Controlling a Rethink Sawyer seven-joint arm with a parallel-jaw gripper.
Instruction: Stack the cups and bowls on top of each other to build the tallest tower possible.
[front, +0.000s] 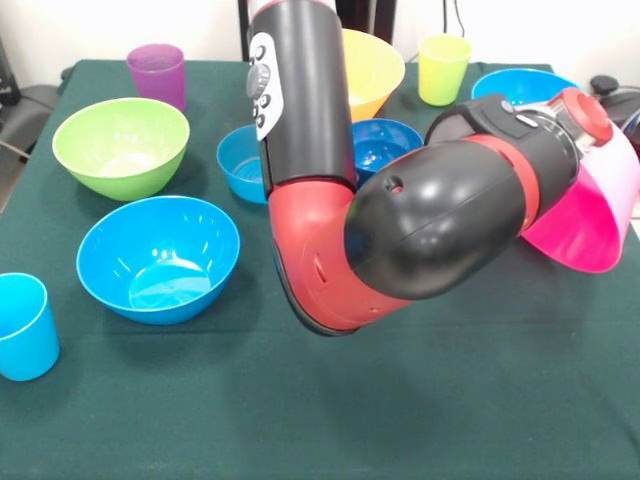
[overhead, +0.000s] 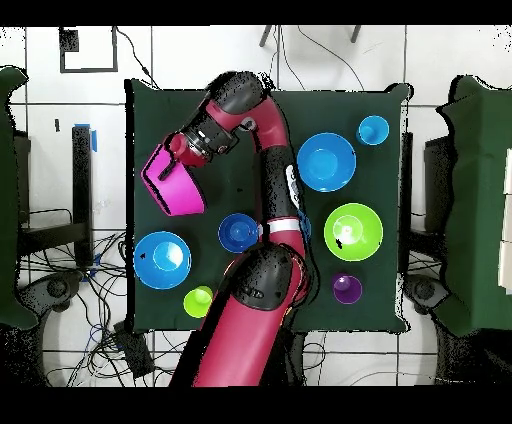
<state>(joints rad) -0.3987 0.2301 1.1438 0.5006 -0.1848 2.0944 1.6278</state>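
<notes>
My gripper (overhead: 162, 167) is shut on the rim of the big pink bowl (front: 592, 222) (overhead: 174, 188), which hangs tilted on its side above the cloth; the wrist hides the fingers in the front view. The orange bowl (front: 375, 68) sits behind the arm. The small dark-blue bowl (front: 386, 142) (overhead: 238, 232) and the small light-blue bowl (front: 238, 162) lie beside the arm. The green bowl (front: 121, 147) (overhead: 352, 231) and two blue bowls (front: 158, 258) (front: 520, 86) stand apart. The purple cup (front: 157, 72), yellow-green cup (front: 443, 68) and light-blue cup (front: 22, 325) are upright. No tower shows.
The arm's elbow (front: 400, 240) hangs low over the middle of the green cloth (front: 300, 420). Cables and chair parts lie on the floor around the table (overhead: 140, 100).
</notes>
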